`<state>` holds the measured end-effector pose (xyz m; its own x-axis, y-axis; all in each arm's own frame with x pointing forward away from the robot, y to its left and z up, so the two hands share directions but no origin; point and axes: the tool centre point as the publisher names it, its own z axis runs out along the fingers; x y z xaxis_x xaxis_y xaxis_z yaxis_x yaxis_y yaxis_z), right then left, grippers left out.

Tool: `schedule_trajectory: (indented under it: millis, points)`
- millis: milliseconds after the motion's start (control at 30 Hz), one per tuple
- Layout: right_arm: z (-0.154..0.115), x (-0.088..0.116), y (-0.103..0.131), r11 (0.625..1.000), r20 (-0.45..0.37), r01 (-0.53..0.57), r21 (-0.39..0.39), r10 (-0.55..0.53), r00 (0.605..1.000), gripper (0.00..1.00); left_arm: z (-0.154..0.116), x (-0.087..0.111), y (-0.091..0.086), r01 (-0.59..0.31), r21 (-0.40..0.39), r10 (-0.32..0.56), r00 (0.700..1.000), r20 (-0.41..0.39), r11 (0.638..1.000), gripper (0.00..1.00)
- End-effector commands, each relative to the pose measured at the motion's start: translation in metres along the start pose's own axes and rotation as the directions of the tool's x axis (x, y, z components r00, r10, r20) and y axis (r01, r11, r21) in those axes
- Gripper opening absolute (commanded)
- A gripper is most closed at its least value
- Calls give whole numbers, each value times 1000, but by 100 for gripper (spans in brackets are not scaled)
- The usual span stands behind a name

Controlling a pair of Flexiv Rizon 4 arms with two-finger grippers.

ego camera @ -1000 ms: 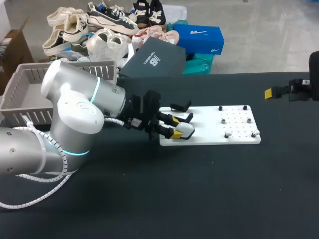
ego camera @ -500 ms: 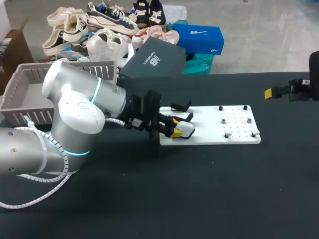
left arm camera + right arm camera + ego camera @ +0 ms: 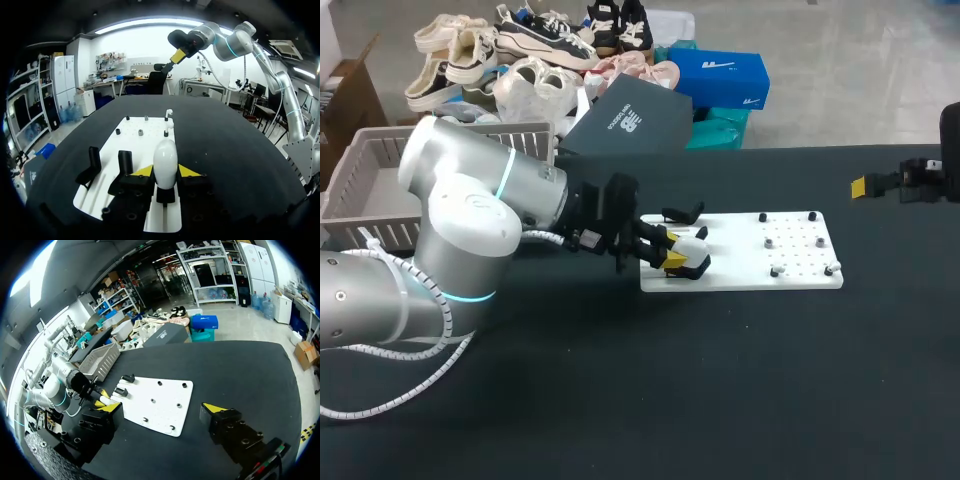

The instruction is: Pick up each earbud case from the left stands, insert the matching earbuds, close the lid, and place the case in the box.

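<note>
Over at the left end of the white board, my left gripper was clamped on the earbud case, one yellow tip against each side of it. The head view showed only a white lump between the tips. My left wrist view showed the earbud case as a smooth white oval standing on end with its lid down, though I could not tell whether it rested on a stand. That same view showed two black stands just beside my fingers, both of them bare. My right wrist view showed my right gripper with its fingers spread wide, nothing between them, held over the black table well apart from the board's far end. From above, small dark pegs dotted the right half of the board, too small for me to say what they were. The grey basket stood at the table's far left corner behind my left arm, and I could not make out what lay inside its slatted walls.
</note>
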<state>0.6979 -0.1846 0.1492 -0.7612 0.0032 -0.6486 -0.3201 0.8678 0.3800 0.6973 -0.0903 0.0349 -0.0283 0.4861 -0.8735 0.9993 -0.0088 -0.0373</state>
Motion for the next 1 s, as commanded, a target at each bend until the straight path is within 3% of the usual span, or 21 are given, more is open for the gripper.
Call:
schedule_trajectory:
  millis: [33,467,1000]
  points:
    - [0,0,0,1000,-1,0,2,0,1000,100,-11,-7,-7,-12,1,12,999,34,1000,0]
    - [0,0,0,1000,-1,0,2,0,1000,100,-33,-55,-38,-43,-13,44,983,180,999,0]
    - [0,0,0,1000,-1,0,2,0,1000,100,-31,-79,-76,-90,-14,91,968,235,996,0]
